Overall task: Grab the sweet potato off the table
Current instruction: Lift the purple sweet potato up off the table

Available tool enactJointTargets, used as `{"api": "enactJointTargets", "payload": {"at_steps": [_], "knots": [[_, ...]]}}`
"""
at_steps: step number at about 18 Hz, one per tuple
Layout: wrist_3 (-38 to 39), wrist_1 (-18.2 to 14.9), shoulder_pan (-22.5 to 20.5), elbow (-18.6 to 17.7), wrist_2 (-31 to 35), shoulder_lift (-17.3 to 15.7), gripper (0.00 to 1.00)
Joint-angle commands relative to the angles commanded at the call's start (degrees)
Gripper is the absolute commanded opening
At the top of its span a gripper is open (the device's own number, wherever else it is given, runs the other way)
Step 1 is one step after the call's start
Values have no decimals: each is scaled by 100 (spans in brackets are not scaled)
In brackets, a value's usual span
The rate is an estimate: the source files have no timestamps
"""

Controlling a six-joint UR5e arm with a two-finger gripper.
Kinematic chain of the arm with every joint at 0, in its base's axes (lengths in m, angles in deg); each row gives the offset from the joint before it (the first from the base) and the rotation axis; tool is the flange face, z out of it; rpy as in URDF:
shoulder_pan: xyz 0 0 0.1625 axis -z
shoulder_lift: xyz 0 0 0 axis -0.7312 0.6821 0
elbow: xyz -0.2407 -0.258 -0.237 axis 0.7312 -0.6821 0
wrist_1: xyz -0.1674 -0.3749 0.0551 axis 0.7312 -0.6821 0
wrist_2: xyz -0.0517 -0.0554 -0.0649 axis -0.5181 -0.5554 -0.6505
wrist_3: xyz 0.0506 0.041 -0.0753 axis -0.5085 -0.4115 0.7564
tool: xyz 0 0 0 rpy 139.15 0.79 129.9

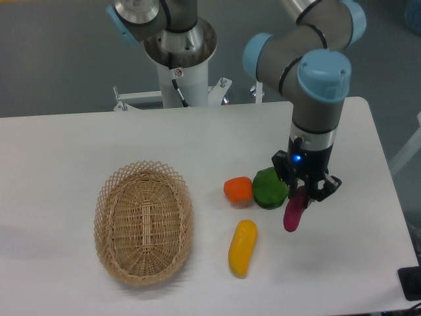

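Gripper: my gripper (304,193) is pinched on the upper end of the sweet potato (293,211); fingers point down at a tilt, which I read as a top-down pick

Sweet potato: it hangs tilted below the fingers, seemingly clear of the table (66,151), just right of the green vegetable (268,189); held by one end only, so I'd judge it free to swing

Neighbours: orange vegetable (238,189) touches the green one; yellow vegetable (243,247) lies nearer the camera; wicker basket (143,222) stands well to the left

Progress: the pick looks essentially achieved; my worry is slip from so short a grip
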Motion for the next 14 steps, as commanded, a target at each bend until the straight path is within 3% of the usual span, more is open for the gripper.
{"api": "enactJointTargets", "payload": {"at_steps": [14], "knots": [[62, 44, 26, 0, -18, 9, 25]]}}
